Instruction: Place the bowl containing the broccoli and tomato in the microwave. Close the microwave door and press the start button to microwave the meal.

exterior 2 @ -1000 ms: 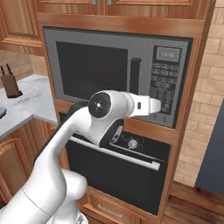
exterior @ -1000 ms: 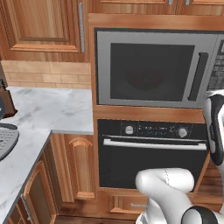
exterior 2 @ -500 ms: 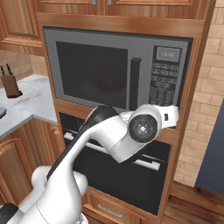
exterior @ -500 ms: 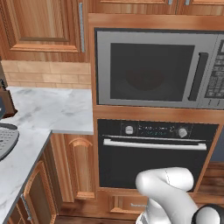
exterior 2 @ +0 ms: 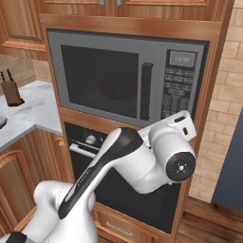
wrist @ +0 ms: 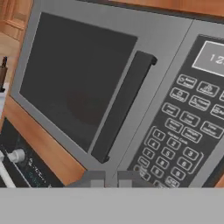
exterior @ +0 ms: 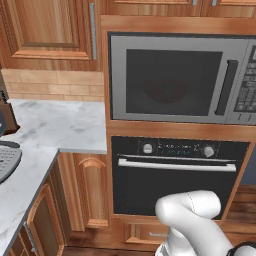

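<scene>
- Microwave [exterior: 175, 80] sits built into the wood cabinet column, filling the upper middle and right of the left base view; we see its door [exterior 2: 102, 78] shut flush, the dark window showing only a faint round shape behind it.
- In the hand view, the door's black bar handle [wrist: 122, 105] runs slantwise through the centre, with the keypad [wrist: 183, 131] to its right and a strip of grey frame between them.
- Our hand [wrist: 111, 178] shows at the bottom centre of the hand view, its two dark tips drawn narrow with just a slim gap, holding nothing; it points at the lower frame between handle and keypad, and we cannot tell whether it touches.
- In the right base view the white arm [exterior 2: 156, 156] bends across the lower centre, covering much of the black oven [exterior: 175, 175] under the microwave; the space in front of the microwave door is open.
- A wood ledge [exterior: 175, 131] separates microwave and oven; the oven's silver handle [exterior: 175, 164] runs level beneath its knobs.
- At the left of both base views a pale marble counter [exterior: 55, 130] carries a knife block [exterior 2: 12, 92], well apart from the microwave.
- Wood cabinets [exterior: 47, 27] hang above, and a brick wall [exterior 2: 223, 104] stands at the right.
</scene>
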